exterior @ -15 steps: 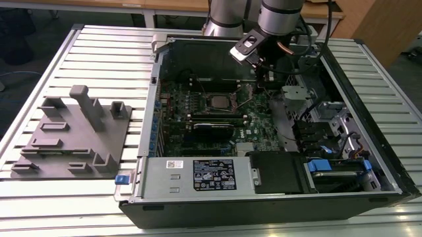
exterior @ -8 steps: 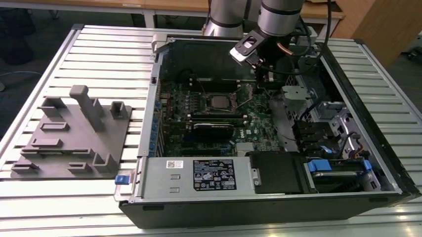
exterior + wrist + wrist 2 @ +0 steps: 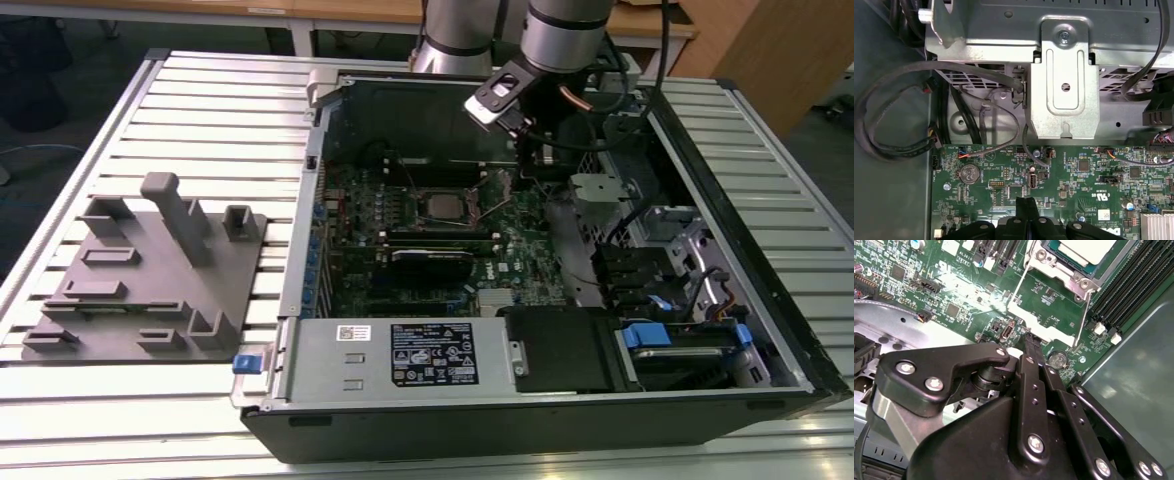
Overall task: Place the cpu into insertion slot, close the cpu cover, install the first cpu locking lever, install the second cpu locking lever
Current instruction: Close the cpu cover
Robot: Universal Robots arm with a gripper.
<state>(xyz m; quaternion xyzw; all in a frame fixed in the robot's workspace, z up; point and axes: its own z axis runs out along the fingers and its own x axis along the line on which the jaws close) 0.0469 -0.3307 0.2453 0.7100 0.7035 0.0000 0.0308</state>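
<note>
In the exterior view, a grey plastic fixture block [image 3: 154,280] sits at the left on the slatted metal bench [image 3: 200,90]. Beside it to the right lies the open black computer case [image 3: 534,430], with the green circuit board [image 3: 387,270] inside.

Near the middle of the board, the small square cpu with its pale silvery top [image 3: 438,205] is seated in the silver-rimmed square insertion slot [image 3: 1040,256]. The thin silver windowed cpu cover [image 3: 1041,325] is swung open off the slot, and green board shows through its window.

To the exterior view's right of the slot my arm reaches down. In the second wrist view my black fingers [image 3: 1026,365] are pressed together with nothing between them. Their tips are at the cover's free edge, but I cannot tell whether they touch it.
</note>
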